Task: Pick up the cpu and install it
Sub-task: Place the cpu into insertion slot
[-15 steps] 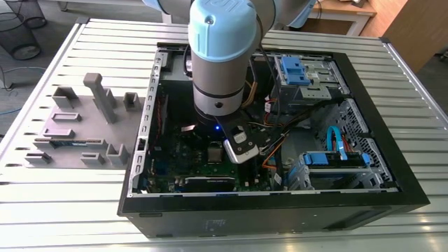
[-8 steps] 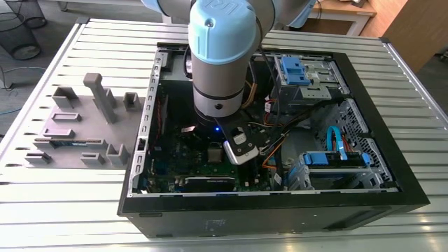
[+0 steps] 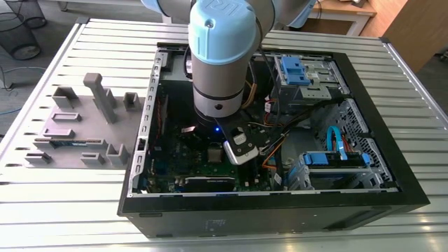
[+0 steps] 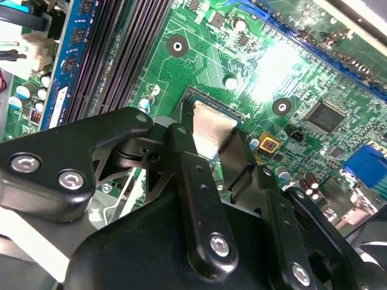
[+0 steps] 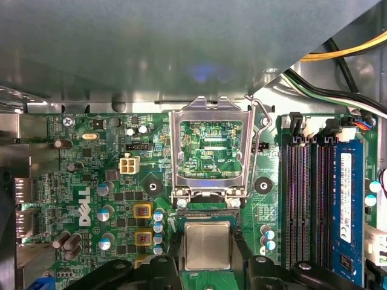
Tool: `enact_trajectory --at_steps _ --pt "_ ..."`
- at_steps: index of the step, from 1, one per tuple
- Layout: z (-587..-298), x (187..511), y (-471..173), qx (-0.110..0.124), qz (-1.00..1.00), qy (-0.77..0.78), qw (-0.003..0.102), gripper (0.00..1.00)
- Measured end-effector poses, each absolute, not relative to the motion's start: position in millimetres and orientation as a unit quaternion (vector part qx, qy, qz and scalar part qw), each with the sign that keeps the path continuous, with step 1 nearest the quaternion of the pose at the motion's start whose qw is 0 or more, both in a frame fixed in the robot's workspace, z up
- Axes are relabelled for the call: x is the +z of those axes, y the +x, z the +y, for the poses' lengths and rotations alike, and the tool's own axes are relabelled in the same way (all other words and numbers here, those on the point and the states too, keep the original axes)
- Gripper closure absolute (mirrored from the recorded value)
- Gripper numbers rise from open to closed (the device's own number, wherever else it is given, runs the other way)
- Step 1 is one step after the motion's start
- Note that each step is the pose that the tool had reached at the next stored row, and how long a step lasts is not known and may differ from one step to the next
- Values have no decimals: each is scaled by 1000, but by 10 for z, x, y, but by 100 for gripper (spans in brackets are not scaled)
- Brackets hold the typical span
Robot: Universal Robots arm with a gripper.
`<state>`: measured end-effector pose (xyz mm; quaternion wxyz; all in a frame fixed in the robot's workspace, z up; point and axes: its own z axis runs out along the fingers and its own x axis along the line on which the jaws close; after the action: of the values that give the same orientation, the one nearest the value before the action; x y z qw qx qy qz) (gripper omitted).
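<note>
Over socket (image 5: 208, 214): end effector (image 5: 207, 249) grips shiny square cpu (image 5: 207, 241).

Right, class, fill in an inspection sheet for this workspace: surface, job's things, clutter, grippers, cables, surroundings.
Surface: slatted metal table bearing an open computer case.
Job's things: cpu between the jaws at the socket; load frame flipped open.
Clutter: grey parts tray beside the case, on the exterior view's left.
Grippers: gripper inside the case, jaws shut on the cpu.
Cables: orange wires and a blue cable inside the case.
Surroundings: wire bins and a wooden desk beyond the table.
</note>
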<state>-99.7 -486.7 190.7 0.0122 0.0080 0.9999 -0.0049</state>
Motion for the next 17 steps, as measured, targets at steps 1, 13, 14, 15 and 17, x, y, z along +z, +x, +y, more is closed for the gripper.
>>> enact_trajectory --at_steps 1,13,14,15,17 --pt "-4867 1907 -996 -5 1000 8 12 55" --pt "-4866 1907 -979 -5 1000 8 12 55" --pt "-4866 1907 -979 -5 1000 8 12 55" --pt "-4867 1907 -979 -5 1000 8 12 55" --pt "-4867 1907 -979 -5 1000 8 12 55"
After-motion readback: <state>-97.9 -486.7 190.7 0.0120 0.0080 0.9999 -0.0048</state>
